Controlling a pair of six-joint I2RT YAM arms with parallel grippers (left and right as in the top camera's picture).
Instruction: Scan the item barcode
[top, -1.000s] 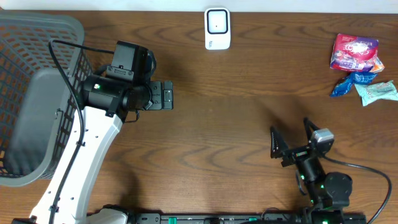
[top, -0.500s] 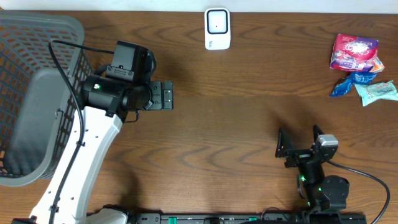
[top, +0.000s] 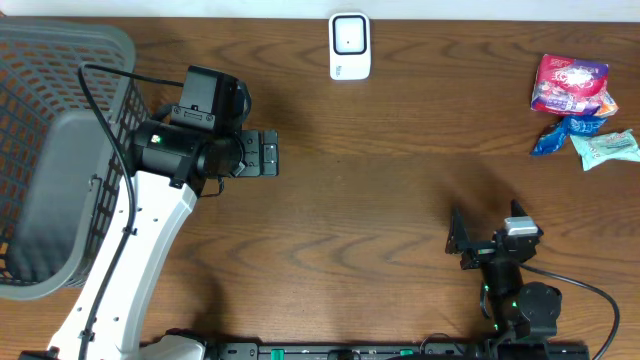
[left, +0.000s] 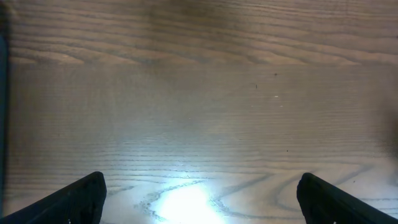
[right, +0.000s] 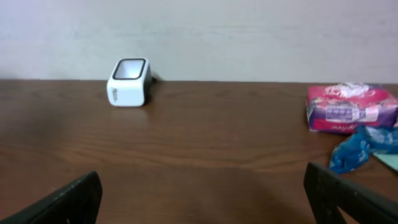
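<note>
The white barcode scanner (top: 350, 45) stands at the table's far edge, and shows as a small white box (right: 129, 82) in the right wrist view. Three snack packets lie at the far right: a pink one (top: 570, 83) (right: 350, 107), a blue one (top: 568, 133) (right: 367, 146) and a pale teal one (top: 607, 147). My right gripper (top: 487, 228) (right: 202, 177) sits low near the front edge, open, nothing between its fingers, well short of the packets. My left gripper (top: 265, 153) (left: 200, 183) points down over bare wood left of centre, open and empty.
A grey mesh basket (top: 62, 50) fills the left side of the table, beside the left arm's white link (top: 140, 240). A black cable runs along the left arm. A pale wall backs the table in the right wrist view.
My right gripper has drawn back toward the front edge and slightly to the right. The left arm has not moved.
</note>
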